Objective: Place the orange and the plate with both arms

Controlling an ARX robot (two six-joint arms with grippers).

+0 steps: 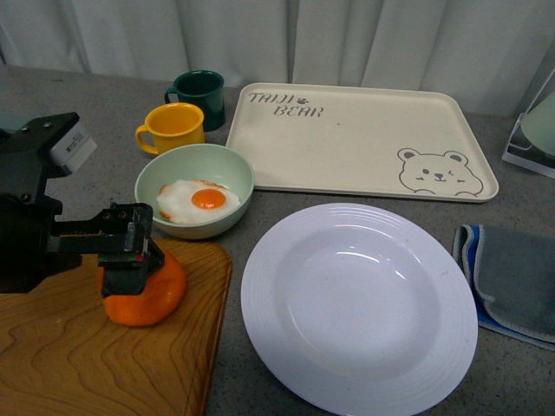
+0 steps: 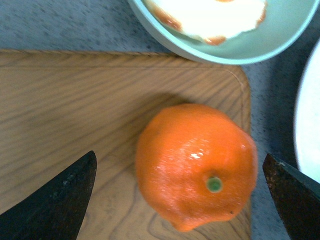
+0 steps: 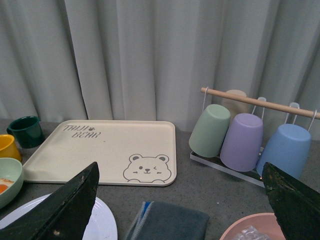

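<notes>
Presently the left gripper (image 1: pixel 130 260) straddles the orange (image 1: pixel 147 299), jaws spread. The plate-side finger (image 2: pixel 295 197) is almost at the skin and the other stands clear. The right gripper (image 3: pixel 180 200) also gapes, holding nothing. The orange rests near the far right corner of the wooden board (image 1: pixel 78 355). The plate (image 1: pixel 359 308) lies on the bench just beside that board's right edge. Risk: on closing, the nearer finger would likely strike first and roll the round, glossy fruit out from between the jaws.
</notes>
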